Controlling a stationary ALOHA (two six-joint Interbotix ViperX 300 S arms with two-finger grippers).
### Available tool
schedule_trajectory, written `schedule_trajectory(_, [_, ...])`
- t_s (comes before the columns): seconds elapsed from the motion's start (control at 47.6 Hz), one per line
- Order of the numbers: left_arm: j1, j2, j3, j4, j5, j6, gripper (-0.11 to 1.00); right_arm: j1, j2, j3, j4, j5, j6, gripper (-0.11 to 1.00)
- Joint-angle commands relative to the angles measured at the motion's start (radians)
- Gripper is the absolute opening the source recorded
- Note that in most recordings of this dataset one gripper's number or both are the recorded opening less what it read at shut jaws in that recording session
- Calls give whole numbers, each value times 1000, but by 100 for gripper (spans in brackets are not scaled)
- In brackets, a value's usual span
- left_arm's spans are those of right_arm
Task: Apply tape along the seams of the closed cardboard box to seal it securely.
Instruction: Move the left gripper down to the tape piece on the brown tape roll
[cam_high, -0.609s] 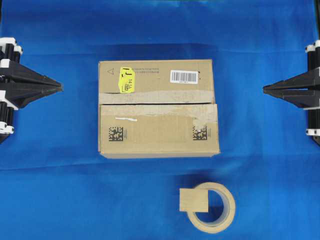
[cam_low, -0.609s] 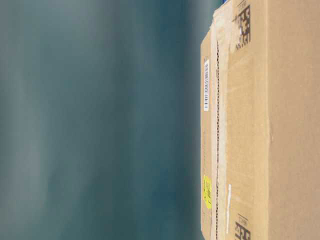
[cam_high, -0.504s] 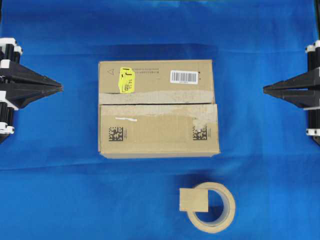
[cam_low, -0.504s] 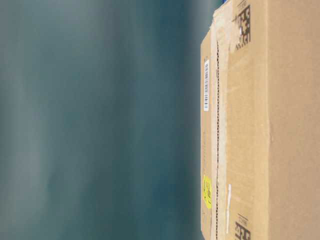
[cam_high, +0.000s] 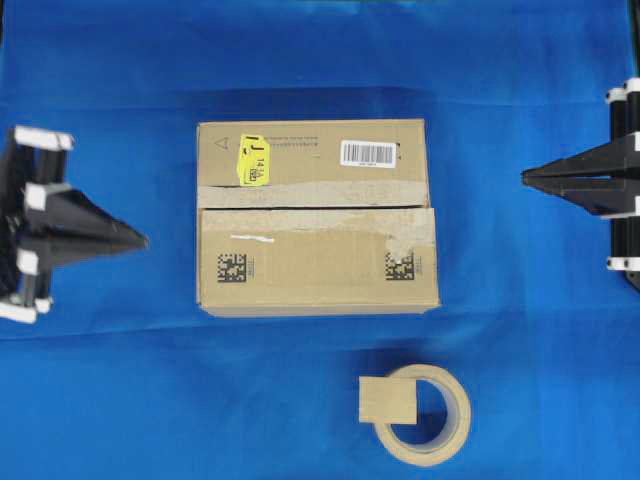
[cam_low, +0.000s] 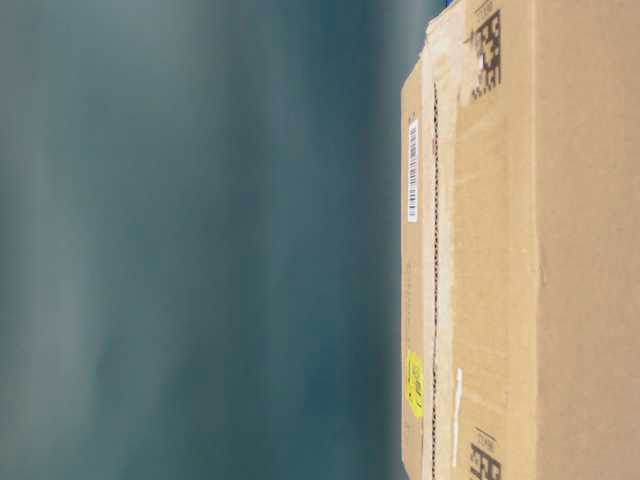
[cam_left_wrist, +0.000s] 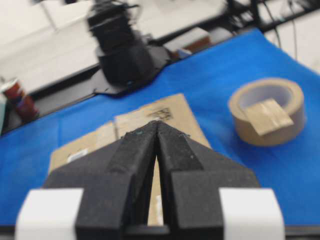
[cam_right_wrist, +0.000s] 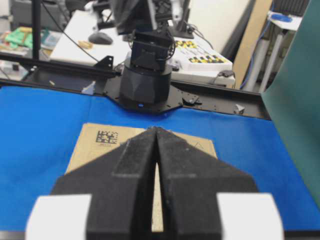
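The brown cardboard box (cam_high: 316, 216) lies closed in the middle of the blue cloth, with a yellow sticker (cam_high: 253, 161) and a white barcode label (cam_high: 367, 152) on its far flap. Its seam (cam_high: 300, 208) runs left to right as a thin dark gap edged with faded tape residue. A small square piece of tan tape (cam_high: 387, 400) rests on the tape roll (cam_high: 428, 415) in front of the box. My left gripper (cam_high: 143, 239) is shut and empty, left of the box. My right gripper (cam_high: 525, 176) is shut and empty, right of the box.
The box fills the right side of the table-level view (cam_low: 520, 250), turned sideways. The opposite arm's base (cam_right_wrist: 147, 80) stands beyond the box in the right wrist view. Blue cloth (cam_high: 150, 400) surrounds the box on all sides.
My left gripper has swung toward the front of the table and a little closer to the box, its tip now pointing at the box's near half. The right gripper has barely shifted.
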Motion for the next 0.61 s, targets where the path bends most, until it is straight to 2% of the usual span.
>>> schedule_trajectory(0.0, [-46, 57, -38, 0, -32, 35, 1, 0, 18, -28, 2, -25, 2, 0])
schedule_trajectory(0.126, [-109, 143, -71, 0, -44, 124, 1, 0, 26, -31, 2, -37, -3, 0])
schedule_trajectory(0.168, [-123, 172, -80, 0, -51, 161, 4, 0, 26, -29, 0, -40, -3, 0])
schedule_trajectory(0.273, [-158, 265, -109, 0, -69, 285, 25, 0, 26, -29, 0, -41, -3, 0])
schedule_trajectory(0.399, [-178, 394, -170, 0, -86, 426, 64, 0, 26, -31, 0, -41, -6, 0])
schedule_trajectory(0.441, [-178, 453, -206, -3, -87, 463, 73, 0, 26, -31, 0, -41, -9, 0])
schedule_trajectory(0.504, [-179, 541, -264, -8, -86, 508, 69, 0, 28, -31, -5, -41, -12, 0])
schedule_trajectory(0.588, [-178, 641, -339, -8, -81, 534, 68, 0, 28, -29, -12, -41, -14, 0])
